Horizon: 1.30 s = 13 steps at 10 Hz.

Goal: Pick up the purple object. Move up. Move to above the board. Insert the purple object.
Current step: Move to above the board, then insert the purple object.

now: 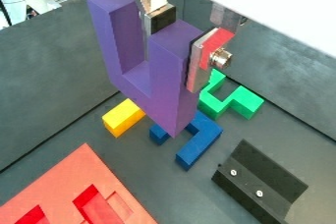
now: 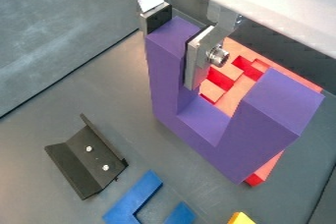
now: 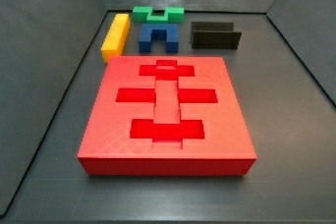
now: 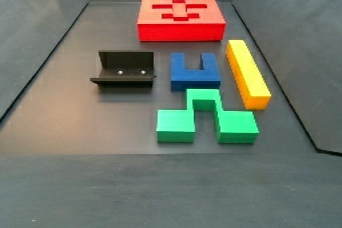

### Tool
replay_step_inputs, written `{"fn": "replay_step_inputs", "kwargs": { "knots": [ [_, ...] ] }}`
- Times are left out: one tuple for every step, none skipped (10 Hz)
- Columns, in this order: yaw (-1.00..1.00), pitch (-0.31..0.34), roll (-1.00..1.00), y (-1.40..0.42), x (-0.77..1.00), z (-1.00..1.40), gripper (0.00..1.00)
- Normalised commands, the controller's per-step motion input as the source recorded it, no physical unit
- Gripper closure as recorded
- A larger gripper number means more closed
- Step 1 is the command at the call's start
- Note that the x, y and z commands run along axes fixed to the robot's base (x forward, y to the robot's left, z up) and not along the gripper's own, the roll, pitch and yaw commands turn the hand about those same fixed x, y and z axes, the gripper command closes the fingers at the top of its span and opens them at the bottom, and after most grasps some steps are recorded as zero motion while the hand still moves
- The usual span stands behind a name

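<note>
In both wrist views my gripper point(image 1: 180, 39) point(image 2: 178, 39) is clamped on one prong of the matte purple U-shaped block point(image 1: 147, 59) point(image 2: 217, 95), carried above the dark floor. In both side views neither appears, just the large flat red recessed board point(image 3: 167, 110) point(image 4: 182, 17), the green, blue and yellow blocks and the black fixture.

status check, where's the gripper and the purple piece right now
Gripper shut on the purple object, in both wrist views only, held clear of the floor. Board recesses unfilled, nothing on top. Green block, blue block, yellow bar, fixture on the floor.
</note>
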Motion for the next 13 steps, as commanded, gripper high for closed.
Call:
{"fn": "replay_step_inputs", "kwargs": {
  "knots": [
    [-0.06, 0.153, -0.06, -1.40, -0.20, 0.37, 1.00],
    [-0.05, 0.137, -0.03, -1.40, -0.21, 0.34, 1.00],
    [-0.02, 0.097, 0.02, -1.40, -0.18, 0.35, 1.00],
    [0.00, 0.101, -0.01, -1.40, -0.15, 0.34, 1.00],
    [0.00, 0.105, 0.00, -0.88, -0.08, 0.23, 1.00],
    [0.00, 0.107, 0.01, -0.51, -0.02, 0.14, 1.00],
    [0.00, 0.111, 0.00, -0.29, 0.03, 0.08, 1.00],
    [0.01, 0.111, 0.01, -0.18, 0.03, 0.06, 1.00],
    [0.00, -0.021, -0.02, 0.00, 0.00, -0.04, 1.00],
    [0.00, -0.077, -0.08, 0.00, 0.00, -0.07, 1.00],
    [0.00, -0.051, -0.03, -0.02, 0.00, -0.08, 1.00],
    [0.01, -0.041, 0.00, -0.09, 0.03, -0.13, 1.00],
    [0.03, 0.000, 0.12, -0.54, 0.18, -0.20, 1.00]
  ]
}}
